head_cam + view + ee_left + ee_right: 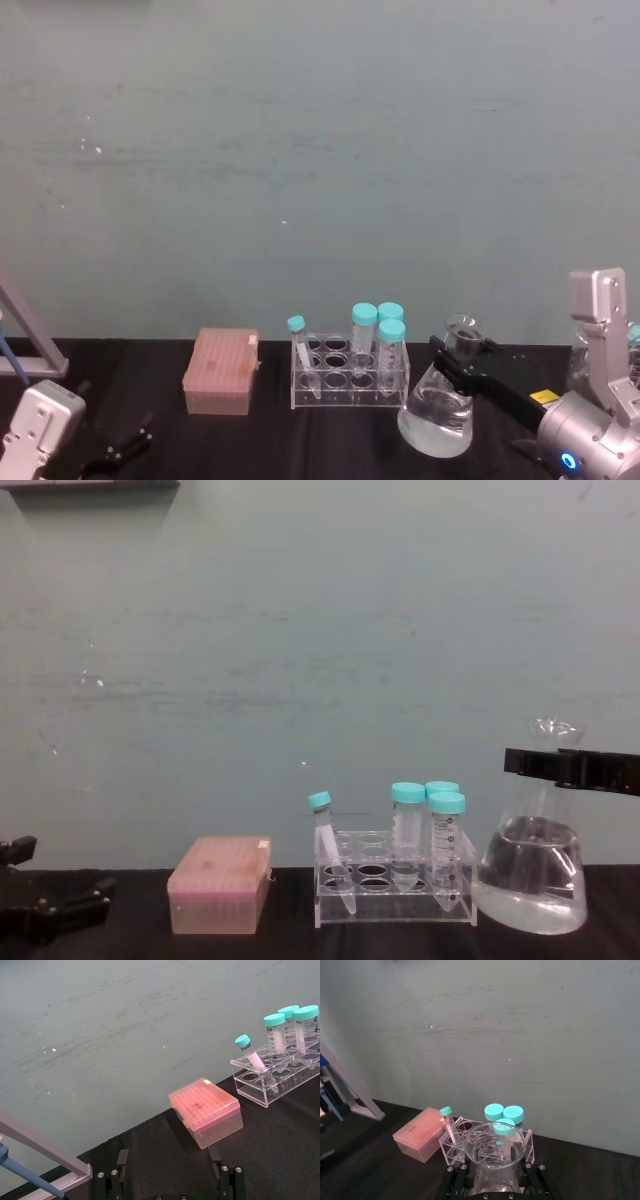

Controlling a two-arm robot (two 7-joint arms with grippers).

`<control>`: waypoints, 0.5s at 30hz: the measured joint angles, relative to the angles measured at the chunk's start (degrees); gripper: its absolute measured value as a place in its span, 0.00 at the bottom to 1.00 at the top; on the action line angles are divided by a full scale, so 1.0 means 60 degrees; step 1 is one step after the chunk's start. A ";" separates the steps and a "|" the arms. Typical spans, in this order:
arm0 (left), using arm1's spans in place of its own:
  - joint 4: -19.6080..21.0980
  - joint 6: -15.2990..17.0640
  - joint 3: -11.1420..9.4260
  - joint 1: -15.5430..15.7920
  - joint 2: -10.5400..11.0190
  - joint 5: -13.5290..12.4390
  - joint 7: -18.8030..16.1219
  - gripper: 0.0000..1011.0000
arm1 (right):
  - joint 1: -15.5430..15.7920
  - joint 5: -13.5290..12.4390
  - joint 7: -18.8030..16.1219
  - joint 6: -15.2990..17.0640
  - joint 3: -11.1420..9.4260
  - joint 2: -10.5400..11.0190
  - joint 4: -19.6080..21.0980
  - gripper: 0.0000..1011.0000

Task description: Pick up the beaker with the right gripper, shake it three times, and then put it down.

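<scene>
Clearly, from the head, the right gripper [462, 352] has its jaws clamped on the neck of the beaker [437, 412], which sits toward the desk's right edge, just beside the tube rack [350, 385]. The left gripper [118, 447] idles at the near left corner. Its wrist view shows its jaws apart. The right wrist looks down on the beaker's rim between the jaws. From the chest, the beaker leans slightly. The grasp looks made; the set-down remains.
</scene>
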State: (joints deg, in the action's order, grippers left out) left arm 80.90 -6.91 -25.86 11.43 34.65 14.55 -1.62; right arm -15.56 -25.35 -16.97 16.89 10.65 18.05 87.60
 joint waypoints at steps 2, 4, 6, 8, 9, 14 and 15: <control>0.0000 -0.0001 0.0000 0.0000 0.0000 0.0000 0.0000 0.99 | -0.0004 0.0074 0.0055 -0.0081 0.0083 0.0079 0.0025 0.45; 0.0000 0.0000 0.0000 0.0000 0.0000 0.0000 0.0000 0.99 | -0.0009 0.0097 0.0087 -0.0113 0.0133 0.0121 0.0041 0.45; 0.0000 0.0000 0.0000 0.0000 0.0000 0.0000 0.0000 0.99 | -0.0010 0.0103 0.0124 -0.0159 0.0190 0.0184 0.0061 0.45; 0.0000 0.0000 0.0000 0.0000 0.0000 0.0000 0.0000 0.99 | -0.0010 0.0115 0.0163 -0.0195 0.0252 0.0241 0.0076 0.45; 0.0000 0.0000 0.0001 -0.0001 0.0000 0.0000 0.0000 0.99 | -0.0010 0.0126 0.0175 -0.0212 0.0280 0.0265 0.0083 0.45; 0.0000 -0.0001 0.0000 0.0000 0.0000 0.0000 0.0000 0.99 | 0.0004 0.0200 0.0270 -0.0286 0.0406 0.0358 0.0122 0.45; -0.0001 0.0000 0.0000 0.0000 0.0000 0.0000 0.0000 0.99 | 0.0007 0.0202 0.0277 -0.0288 0.0411 0.0360 0.0126 0.45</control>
State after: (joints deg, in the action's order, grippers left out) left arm 80.90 -6.91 -25.86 11.43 34.65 14.55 -1.62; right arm -15.52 -24.14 -15.31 15.16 13.12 20.22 88.36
